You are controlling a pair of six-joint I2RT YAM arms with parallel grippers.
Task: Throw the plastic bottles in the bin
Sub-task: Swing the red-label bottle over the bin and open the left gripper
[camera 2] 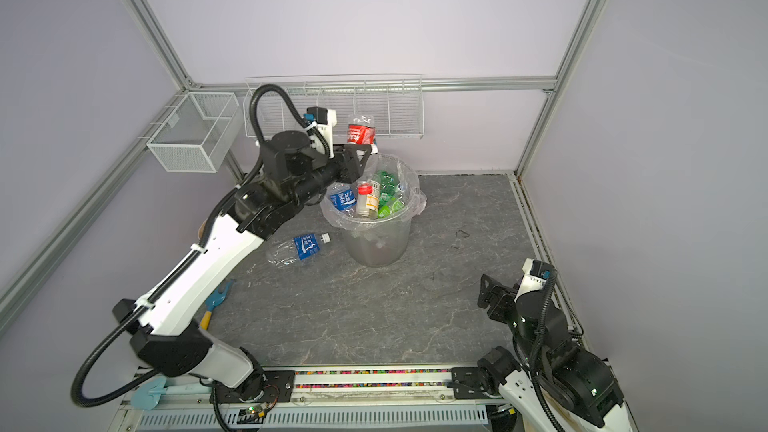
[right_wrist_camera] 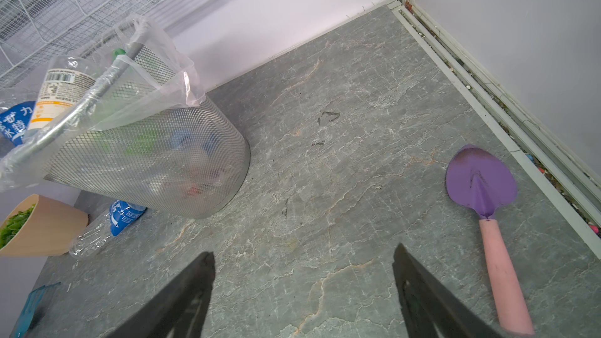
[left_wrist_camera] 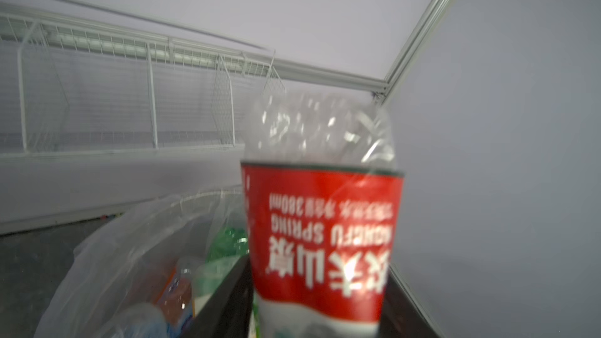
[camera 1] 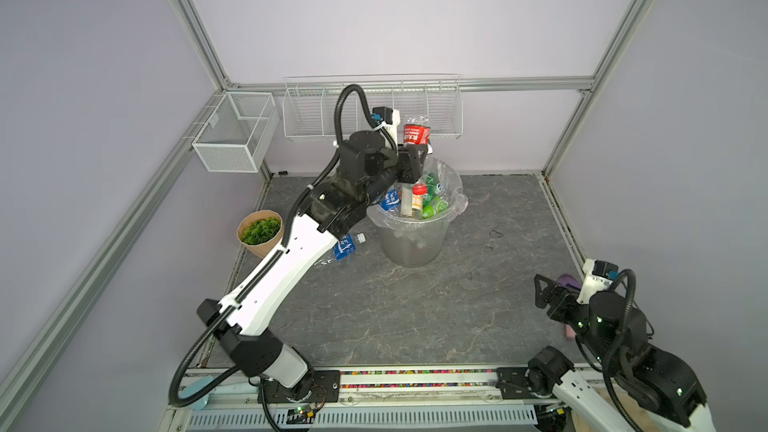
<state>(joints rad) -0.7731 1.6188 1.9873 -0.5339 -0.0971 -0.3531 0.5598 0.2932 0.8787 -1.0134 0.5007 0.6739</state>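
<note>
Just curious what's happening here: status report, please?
Left claw over bin rim, red-label bottle between its jaws, grip unclear. Right claw open, empty. Blue-label bottle lies beside bin. Bin piled high.

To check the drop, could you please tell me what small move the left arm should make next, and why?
Probably let it go fully: the red bottle stands upside down between the left gripper's jaws above the bin's far rim, so it should drop in, though bottles heap to the rim.
</note>
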